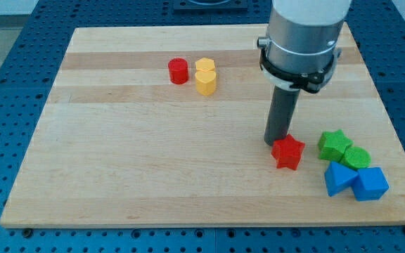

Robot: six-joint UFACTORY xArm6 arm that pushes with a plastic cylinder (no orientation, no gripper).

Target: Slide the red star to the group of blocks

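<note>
The red star (288, 152) lies on the wooden board at the view's lower right. My tip (275, 141) stands just at its upper left, touching or nearly touching it. To the star's right sits a group of blocks: a green star (334, 145), a green cylinder (357, 157), a blue triangular block (338, 178) and a blue cube (370, 184). A gap of about half a block's width separates the red star from the green star.
A red cylinder (178, 71) and two yellow blocks (205, 76) sit together at the view's upper middle. The wooden board (118, 161) rests on a blue perforated table. The arm's grey body (304, 35) hangs over the board's upper right.
</note>
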